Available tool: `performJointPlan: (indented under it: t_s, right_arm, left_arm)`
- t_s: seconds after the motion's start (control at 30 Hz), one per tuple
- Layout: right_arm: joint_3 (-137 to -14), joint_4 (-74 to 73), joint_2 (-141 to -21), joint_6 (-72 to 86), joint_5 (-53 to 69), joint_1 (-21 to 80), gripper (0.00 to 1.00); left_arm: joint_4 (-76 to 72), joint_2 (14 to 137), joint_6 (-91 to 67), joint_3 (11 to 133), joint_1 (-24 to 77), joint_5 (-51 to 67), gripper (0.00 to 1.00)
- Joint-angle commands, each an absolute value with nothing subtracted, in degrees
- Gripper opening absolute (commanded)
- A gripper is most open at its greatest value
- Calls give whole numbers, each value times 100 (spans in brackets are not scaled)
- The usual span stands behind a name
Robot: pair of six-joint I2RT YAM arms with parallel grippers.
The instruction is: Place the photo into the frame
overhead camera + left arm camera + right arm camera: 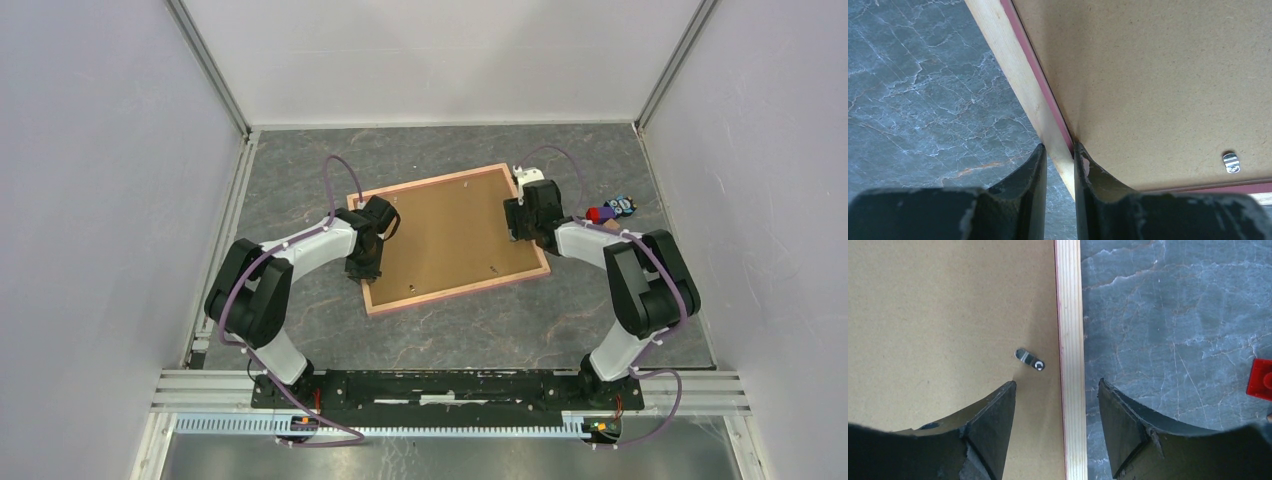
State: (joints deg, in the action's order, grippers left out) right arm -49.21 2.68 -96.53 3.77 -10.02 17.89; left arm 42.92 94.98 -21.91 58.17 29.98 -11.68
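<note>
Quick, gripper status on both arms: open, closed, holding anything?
Left gripper: closed, holding the frame by its edge rail.
Right gripper: open, straddling the frame's other side rail, not gripping it.

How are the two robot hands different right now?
The left gripper is pinching the wooden edge of the frame. The right gripper has its fingers wide apart, with the edge between them untouched. The left gripper is near the frame's near left corner, while the right gripper is along its right side. Both are black two-finger grippers at the edge of the same frame, which lies brown back up.
</note>
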Motion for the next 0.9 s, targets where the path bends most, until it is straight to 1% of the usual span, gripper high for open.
performJointPlan:
  t_s: [0.0, 0.23, 0.27, 0.37, 0.4, 0.7, 0.8, 0.87]
  right_arm:
    - [-5210, 462, -9900, 438, -1086, 1813, 66]
    - [-5290, 441, -10105, 452, -1313, 1812, 66]
    - [-5299, 425, -10131, 455, -1337, 1815, 65]
    - [-5350, 365, -10197, 471, -1392, 1816, 57]
    - [-5361, 360, -10212, 475, -1401, 1813, 56]
    - [-5396, 326, -10296, 557, -1476, 1851, 55]
    - [-5464, 203, -10355, 602, -1534, 1855, 47]
    - [-5476, 147, -10373, 641, -1546, 1869, 43]
  left_arm:
    - [4460, 9214, -1644, 5799, 3010, -1268, 2]
    - [4455, 9184, -1634, 5783, 3006, -1254, 2]
    - [4455, 9177, -1633, 5783, 3010, -1243, 2]
    - [4446, 9169, -1635, 5778, 3012, -1239, 2]
    - [4444, 9164, -1635, 5780, 3012, -1244, 2]
    - [4435, 9155, -1626, 5774, 3006, -1225, 2]
    - [4433, 9155, -1626, 5783, 3007, -1232, 2]
    - [4432, 9157, -1626, 5783, 3006, -1228, 2]
